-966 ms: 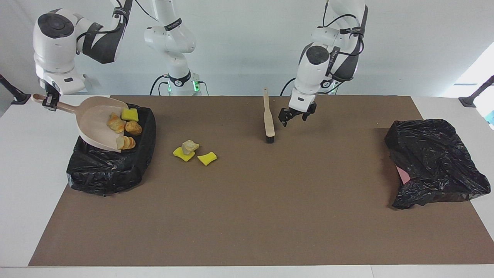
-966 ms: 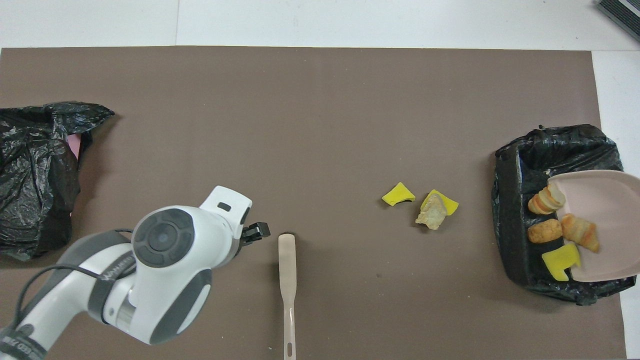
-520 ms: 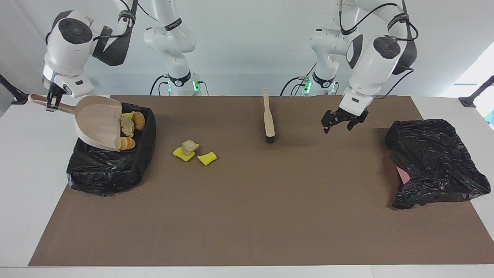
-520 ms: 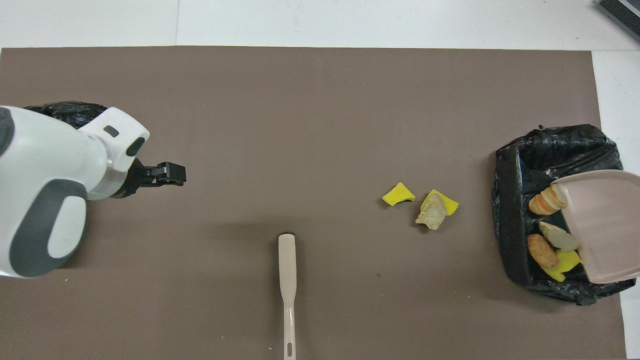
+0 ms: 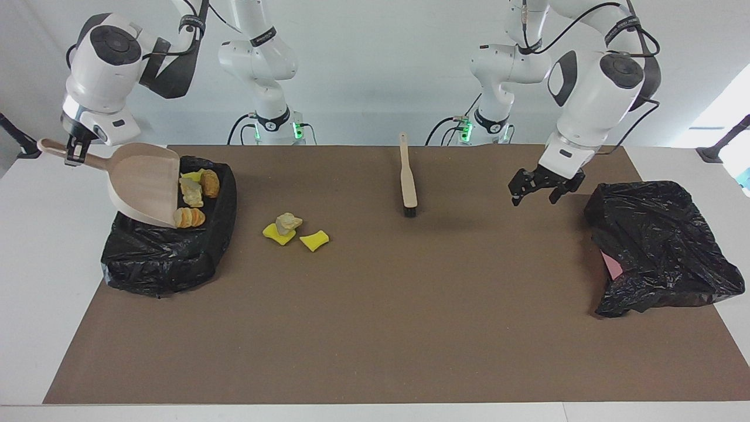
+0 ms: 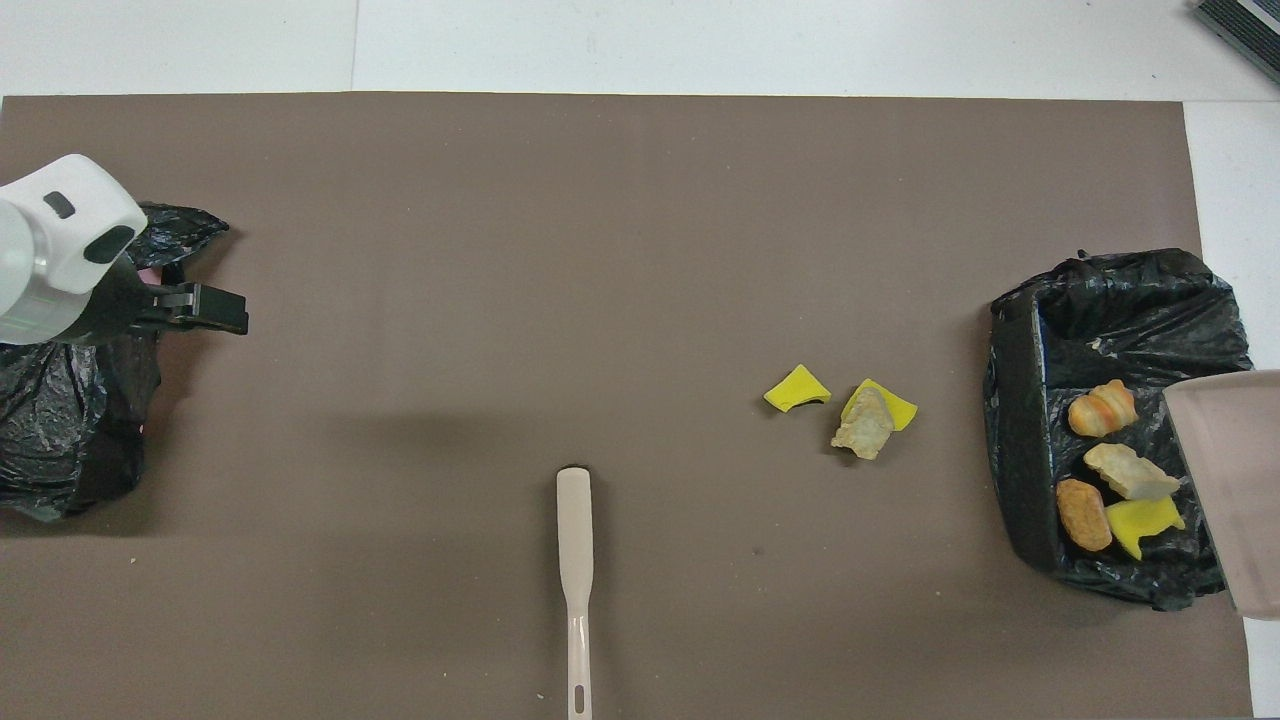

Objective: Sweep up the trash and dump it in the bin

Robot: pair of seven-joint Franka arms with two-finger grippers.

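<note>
My right gripper (image 5: 74,153) is shut on the handle of the beige dustpan (image 5: 146,181), which tilts steeply over the black-bagged bin (image 5: 158,264). In the bin, at the pan's lip, lie several pieces of trash (image 5: 196,190). The overhead view shows them (image 6: 1110,470) inside the bin (image 6: 1015,440), beside the pan (image 6: 1235,480). Two yellow wedges and a tan chunk (image 5: 291,227) (image 6: 860,415) rest on the mat. My left gripper (image 5: 534,196) (image 6: 235,312) hangs open and empty over the mat.
A beige brush (image 5: 407,176) (image 6: 575,560) lies mid-table, its bristle end farther from the robots. A crumpled black bag (image 5: 656,246) (image 6: 60,420) with something pink under it sits at the left arm's end, close beside the left gripper.
The dustpan tipped steeper and its trash slid into the bin. My left arm swung from beside the brush to the black bag at its own end of the table.
</note>
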